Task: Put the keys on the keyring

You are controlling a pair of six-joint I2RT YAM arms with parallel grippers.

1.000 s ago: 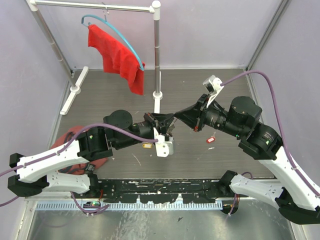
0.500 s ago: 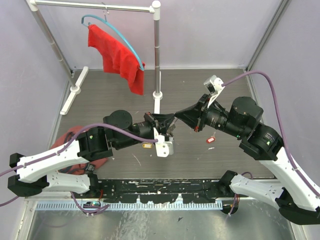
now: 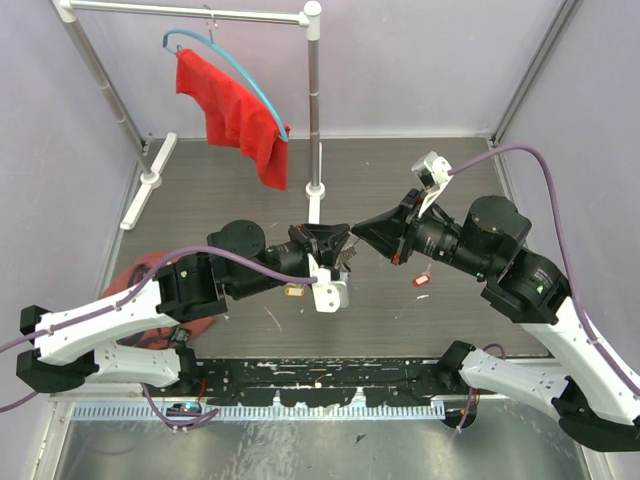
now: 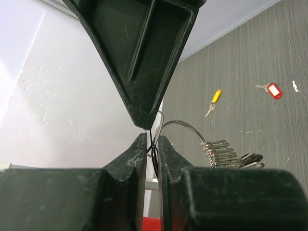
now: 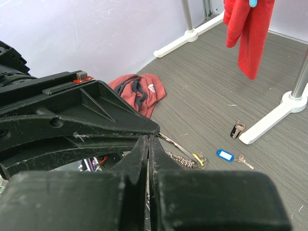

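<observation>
The keyring [image 4: 185, 126], a thin silver wire loop, hangs in the air above the tabletop [image 3: 240, 180], between the tips of the two end effectors. A bunch of silver keys [image 4: 231, 157] is threaded on it.

The left end effector [image 4: 152, 139] has its fingers a narrow gap apart, and the ring's wire runs through that gap. The right end effector [image 5: 149, 139] has its fingers pressed together, its tip nearly touching the left one's. Whether it pinches the wire cannot be told.

Loose on the tabletop lie a red-tagged key [image 4: 273, 90], a yellow-tagged key [image 4: 214, 100] and a blue-tagged key [image 5: 225, 155]. A dark-tagged key [image 5: 237, 129] lies just beside the white foot of a clothes rail [image 5: 269, 120]. The tags are too small to read.

Farther off, a red towel [image 3: 235, 115] hangs from a blue hanger [image 3: 240, 70] on the rail. A crumpled red bag [image 5: 139, 91] lies on the tabletop; its white mark is too small to read.
</observation>
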